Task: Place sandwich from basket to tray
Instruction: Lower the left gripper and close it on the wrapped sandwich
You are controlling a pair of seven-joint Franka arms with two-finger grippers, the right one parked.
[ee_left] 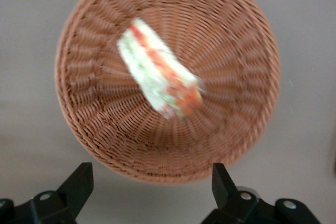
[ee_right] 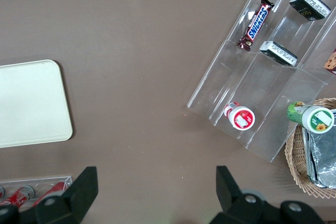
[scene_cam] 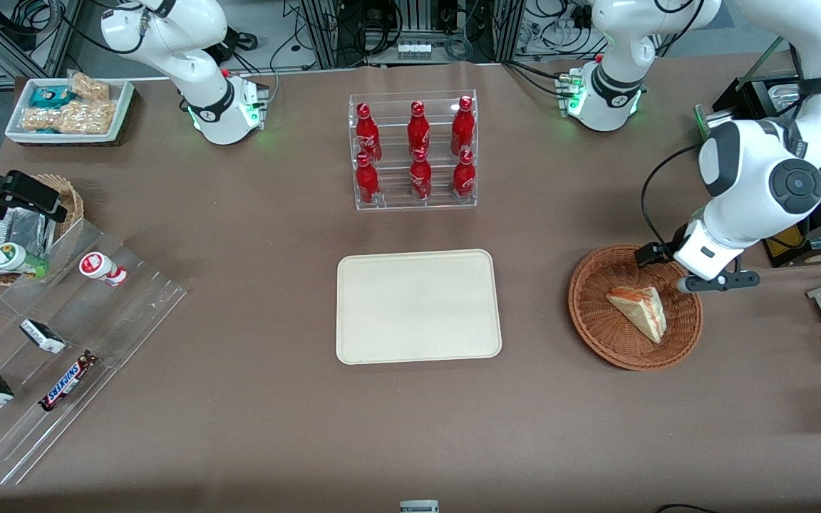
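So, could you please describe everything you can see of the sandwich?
The small triangular wedge of pale white bread shows orange-red and green filling along its cut edge. It lies on its side in the round reddish-brown woven wicker basket, touching only the weave. The left arm's gripper hovers above the basket, fingers open, not touching it.

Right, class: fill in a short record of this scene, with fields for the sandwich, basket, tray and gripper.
sandwich: lying in the basket, not gripped
basket: on the table, toward the working arm's end
tray: nothing on it, beside the basket
gripper: open, above the basket's rim, apart from the sandwich
step done: none yet
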